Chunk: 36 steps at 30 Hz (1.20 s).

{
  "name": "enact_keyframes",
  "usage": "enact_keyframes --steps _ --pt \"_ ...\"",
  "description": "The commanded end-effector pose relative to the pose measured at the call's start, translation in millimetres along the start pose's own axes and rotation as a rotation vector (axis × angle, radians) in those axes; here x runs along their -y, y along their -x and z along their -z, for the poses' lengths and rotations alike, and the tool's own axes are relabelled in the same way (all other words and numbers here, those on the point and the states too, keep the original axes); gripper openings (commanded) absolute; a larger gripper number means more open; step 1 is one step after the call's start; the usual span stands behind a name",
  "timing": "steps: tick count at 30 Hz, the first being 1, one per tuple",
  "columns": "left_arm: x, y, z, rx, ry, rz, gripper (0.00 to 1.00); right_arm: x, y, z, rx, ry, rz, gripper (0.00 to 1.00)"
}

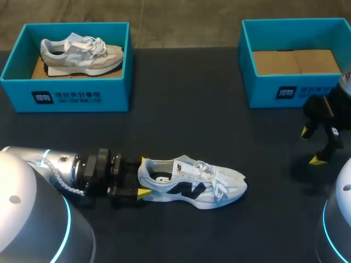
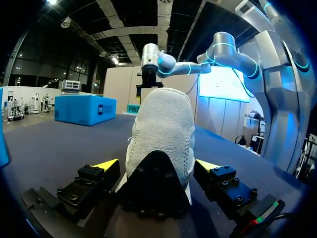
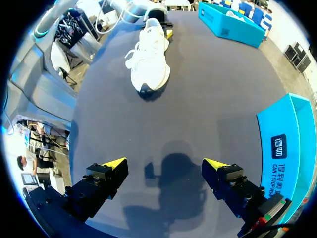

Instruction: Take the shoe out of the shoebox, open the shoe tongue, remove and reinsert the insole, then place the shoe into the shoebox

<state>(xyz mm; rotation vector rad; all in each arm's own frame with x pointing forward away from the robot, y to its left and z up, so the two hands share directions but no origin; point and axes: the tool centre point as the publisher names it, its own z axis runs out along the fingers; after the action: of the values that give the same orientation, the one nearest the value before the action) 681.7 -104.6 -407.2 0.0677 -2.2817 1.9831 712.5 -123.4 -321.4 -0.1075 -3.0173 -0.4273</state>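
White sneaker [image 1: 192, 182] sits upright on the dark bench [image 1: 181, 109], near the front edge, toe twd the robot's right, outside both boxes. L claw [image 1: 142, 176] is open around its heel, one yellow tip on each side. R claw [image 1: 310, 147] is spread wide, hovering over the bench just in front of the R shoebox [image 1: 285, 90], whose brown cardboard floor shows; sneaker is well apart from it. L shoebox [image 1: 66, 98], far left, holds a grey sneaker [image 1: 82, 55].
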Motion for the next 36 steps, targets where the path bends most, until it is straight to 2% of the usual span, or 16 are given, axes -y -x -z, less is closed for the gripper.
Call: enact_keyframes --steps 1,9,30,31,33,34,35,36 --pt "-2.1 0.5 -5.7 0.001 0.003 -0.001 1.0 -0.4 -0.5 -0.3 0.001 -0.003 -0.001 1.0" --pt "-6.6 4.9 -16.4 -0.004 0.007 -0.006 1.0 -0.4 -0.5 -0.3 0.001 -0.003 -0.001 1.0" --pt "-9.1 8.6 -27.7 -0.013 0.017 -0.003 1.0 -0.4 -0.5 -0.3 0.001 -0.003 -0.001 1.0" --pt "-8.9 8.0 -28.3 -0.015 0.016 -0.004 0.97 -0.4 -0.5 -0.3 0.001 -0.003 -0.001 1.0" --pt "-8.6 6.9 -29.0 -0.02 0.013 -0.009 0.79 -0.4 -0.5 -0.3 0.001 -0.003 -0.001 1.0" --pt "-8.6 6.4 -29.2 -0.021 0.012 -0.01 0.49 -0.4 -0.5 -0.3 0.001 -0.003 -0.001 1.0" --pt "-8.9 5.9 -29.4 -0.025 0.012 -0.011 0.41 -0.4 -0.5 -0.3 0.001 -0.003 -0.001 1.0" --pt "-9.4 5.2 -29.4 -0.027 0.013 -0.013 0.23 -0.4 -0.5 -0.3 0.001 -0.003 -0.001 1.0"
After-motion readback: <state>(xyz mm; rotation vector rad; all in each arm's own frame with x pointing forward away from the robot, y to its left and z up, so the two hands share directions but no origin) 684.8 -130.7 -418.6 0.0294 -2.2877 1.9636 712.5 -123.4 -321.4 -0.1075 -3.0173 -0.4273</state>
